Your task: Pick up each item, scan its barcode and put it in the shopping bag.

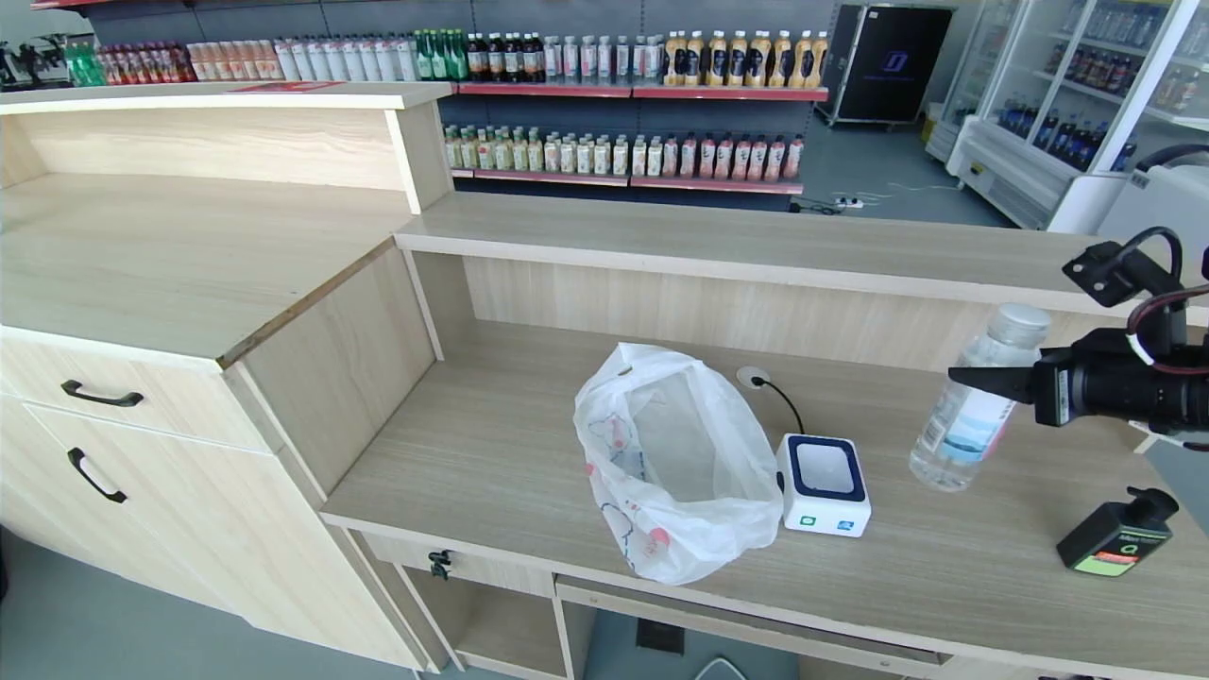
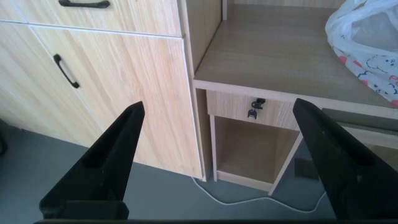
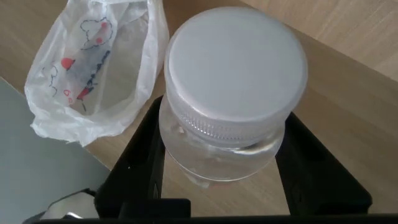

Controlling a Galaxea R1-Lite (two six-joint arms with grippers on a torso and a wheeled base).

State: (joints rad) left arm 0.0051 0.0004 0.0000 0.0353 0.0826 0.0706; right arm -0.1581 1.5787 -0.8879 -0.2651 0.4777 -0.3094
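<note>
My right gripper [image 1: 982, 382] is shut on a clear water bottle [image 1: 973, 406] with a white cap, holding it around the upper body. The bottle leans over the right part of the counter, to the right of the scanner [image 1: 824, 484], a white box with a blue-framed window. In the right wrist view the cap [image 3: 236, 81] sits between the black fingers [image 3: 140, 162]. The white plastic shopping bag [image 1: 671, 463] stands open just left of the scanner. A black pump bottle [image 1: 1115, 538] stands near the counter's front right. My left gripper [image 2: 217, 106] hangs open beside the cabinet, above counter height.
A raised wooden ledge [image 1: 756, 246] runs behind the counter [image 1: 491, 444]. A taller cabinet with black-handled drawers [image 1: 99, 397] stands to the left. The scanner's cable runs to a hole [image 1: 753, 377] at the back. A small locked drawer [image 2: 255, 109] sits under the counter's front edge.
</note>
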